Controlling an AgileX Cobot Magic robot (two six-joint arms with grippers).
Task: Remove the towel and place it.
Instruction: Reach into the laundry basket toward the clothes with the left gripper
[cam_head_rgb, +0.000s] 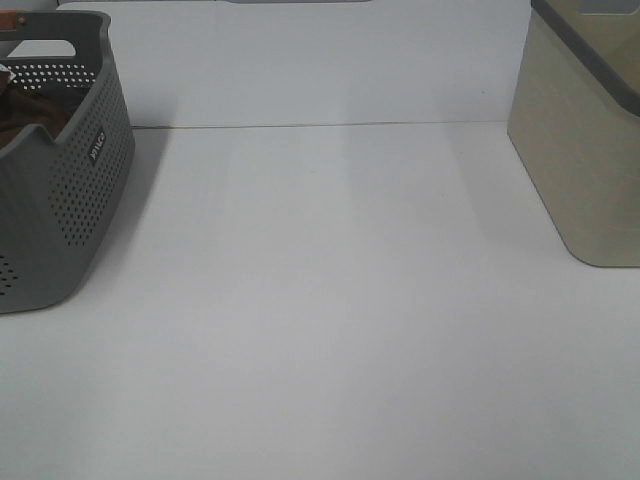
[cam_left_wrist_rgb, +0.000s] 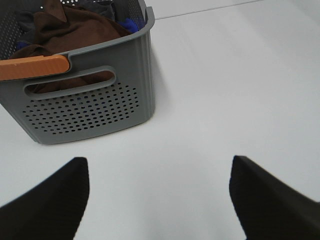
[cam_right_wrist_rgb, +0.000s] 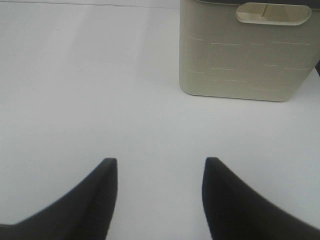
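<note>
A brown towel (cam_left_wrist_rgb: 75, 31) lies piled in a grey perforated basket (cam_left_wrist_rgb: 90, 107) with an orange handle grip; some blue cloth shows beside it. In the exterior high view the basket (cam_head_rgb: 70, 190) stands at the far left with the brown towel (cam_head_rgb: 35, 112) inside. My left gripper (cam_left_wrist_rgb: 159, 167) is open and empty above the white table, short of the basket. My right gripper (cam_right_wrist_rgb: 160, 165) is open and empty, short of a beige bin (cam_right_wrist_rgb: 245, 55). Neither arm shows in the exterior high view.
The beige bin (cam_head_rgb: 585, 150) with a grey rim stands at the right edge of the table. The white tabletop (cam_head_rgb: 330, 300) lies between basket and bin. A wall runs along the back.
</note>
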